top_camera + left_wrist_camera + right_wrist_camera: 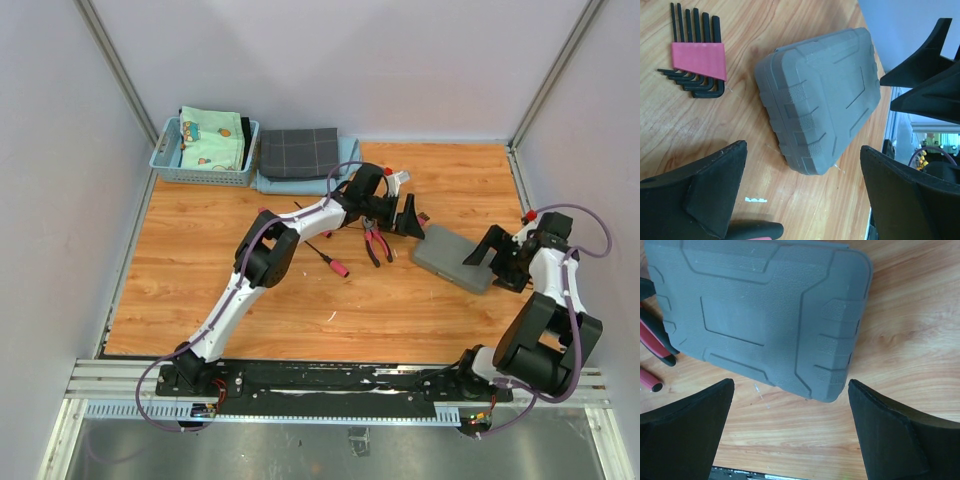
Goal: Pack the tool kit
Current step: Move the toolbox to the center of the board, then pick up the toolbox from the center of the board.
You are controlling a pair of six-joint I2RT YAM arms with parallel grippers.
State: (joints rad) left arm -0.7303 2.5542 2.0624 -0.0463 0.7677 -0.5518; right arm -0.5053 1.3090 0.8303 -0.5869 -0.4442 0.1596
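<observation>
- From above: found the flat grey plastic hinged case [455, 258] shut on the wooden desk [250, 300], right of centre, with pink-handled pliers [377, 243] and a pink-and-black screwdriver [333, 260] loose just left of it.
- Left wrist: saw left jaws spread wide, empty, above the case; noted pink-sleeved black hex keys [696, 61] lying unpacked nearby.
- Right wrist: saw right jaws wide apart, empty, at a case corner. Judged packing hardly begun: lid to open, tools to slot, case to close.

Case [455, 258] right of pliers [377, 245], screwdriver [330, 258] left of them, basket [165, 166] far back-left on table [200, 285]
</observation>
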